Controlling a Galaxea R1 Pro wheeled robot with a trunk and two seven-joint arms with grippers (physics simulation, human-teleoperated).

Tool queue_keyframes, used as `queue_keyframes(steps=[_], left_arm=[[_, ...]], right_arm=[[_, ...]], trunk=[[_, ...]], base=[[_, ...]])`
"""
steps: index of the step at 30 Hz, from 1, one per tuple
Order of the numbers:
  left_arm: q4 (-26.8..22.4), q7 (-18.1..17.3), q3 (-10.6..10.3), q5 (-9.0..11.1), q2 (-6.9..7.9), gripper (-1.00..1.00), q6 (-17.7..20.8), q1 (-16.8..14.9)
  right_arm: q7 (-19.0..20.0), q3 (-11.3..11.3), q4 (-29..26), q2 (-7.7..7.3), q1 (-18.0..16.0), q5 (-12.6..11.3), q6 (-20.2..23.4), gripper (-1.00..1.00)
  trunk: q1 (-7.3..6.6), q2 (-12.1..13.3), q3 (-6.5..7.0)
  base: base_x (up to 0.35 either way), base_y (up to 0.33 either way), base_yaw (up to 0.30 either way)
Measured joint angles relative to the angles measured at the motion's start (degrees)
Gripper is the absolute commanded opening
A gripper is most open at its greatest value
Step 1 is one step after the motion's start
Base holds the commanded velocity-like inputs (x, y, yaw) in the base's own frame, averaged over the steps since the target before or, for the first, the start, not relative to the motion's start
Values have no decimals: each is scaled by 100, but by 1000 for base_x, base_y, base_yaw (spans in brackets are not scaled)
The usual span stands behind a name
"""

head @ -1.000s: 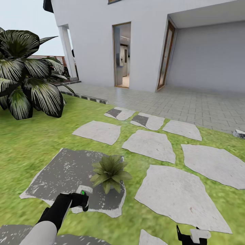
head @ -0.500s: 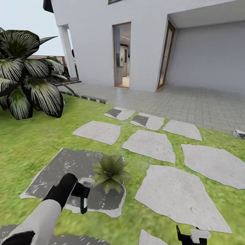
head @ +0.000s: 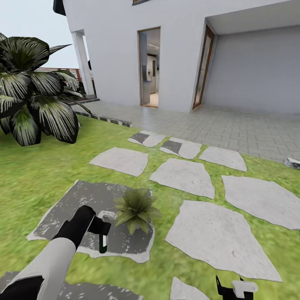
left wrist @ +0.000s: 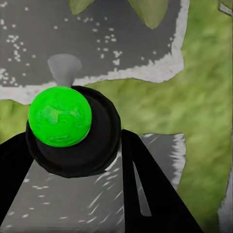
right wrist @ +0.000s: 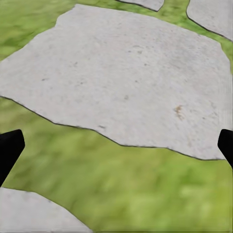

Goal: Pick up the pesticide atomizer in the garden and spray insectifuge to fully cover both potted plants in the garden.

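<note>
Atomizer (head: 102, 243), clamped in left gripper (head: 101, 233), has swung nearer potted plant (head: 135, 209).

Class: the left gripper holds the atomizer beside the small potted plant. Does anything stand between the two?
Nothing visible does. The left gripper holds the atomizer just left of the potted plant, with bare dark stepping stone between them.

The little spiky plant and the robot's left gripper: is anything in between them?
Nothing stands between them. In the head view, the left gripper, holding the atomizer, sits beside the potted plant, with bare dark stepping stone showing in the gap.
</note>
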Motion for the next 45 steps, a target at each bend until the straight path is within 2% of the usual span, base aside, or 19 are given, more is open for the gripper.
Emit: queue_keyframes(steps=[8, 18, 19, 22, 25, 28, 30, 32, 34, 35, 36, 40, 45], left_arm=[[-1, 1, -7, 8, -15, -100, 56, -9], [43, 0, -35, -12, -29, -100, 95, -2], [66, -1, -90, -8, -41, -100, 97, 0], [96, -1, -518, 7, -52, -100, 149, 39], [105, -12, -681, 27, -55, -100, 240, 49], [106, -138, -708, 38, -52, -100, 260, 51], [106, -498, -711, 30, -35, -100, 268, 28], [106, -672, -712, 0, -19, -100, 292, 9], [101, -727, -715, -14, -22, -100, 421, 3], [99, -758, -846, -18, -31, -100, 661, -7], [100, -766, -944, -5, -35, -100, 707, -8], [106, -772, -1138, 2, -40, -100, 747, 25], [106, -773, -1185, 2, -39, -100, 746, 58]], right_arm=[[-8, -3, 0, 0, -1, 0, 2, 100], [-5, -1, -1, 0, 2, 0, 2, 100], [-7, -2, -1, 0, 1, 0, 2, 100], [-7, -2, 0, 0, 0, 0, 0, 100], [-9, -3, 0, 0, -1, 0, 0, 100], [-7, -1, 0, 0, 0, 0, 0, 100], [-6, 0, 0, 0, 0, 0, 0, 100], [-6, -2, 0, 0, 0, 0, 0, 100], [-5, -1, 0, 0, 0, 0, 0, 100], [-3, 0, 0, 0, -1, 0, 0, 100], [-2, 0, 0, 0, 0, 0, 0, 100], [-3, -1, 0, 0, 0, 0, 1, 100], [-1, -5, 0, 0, -2, 4, 0, 100]], trunk=[[-3, 0, 0], [-2, 0, 0], [-2, 0, 0], [-1, 0, 0], [-1, 0, 0], [-1, 0, 0], [-1, 0, 0], [-1, 0, 0], [-1, 0, 0], [-1, 0, 0], [-1, 0, 0], [-3, 0, 0], [-1, 0, 0]], base=[[71, 91, -20], [133, 255, -242], [91, 88, -60], [38, 35, -24], [7, 6, -4], [1, 1, -1], [0, 0, 0], [0, 0, 0], [0, 0, 0], [0, 0, 0], [17, 0, 0], [170, 70, 0], [93, 47, 0]])
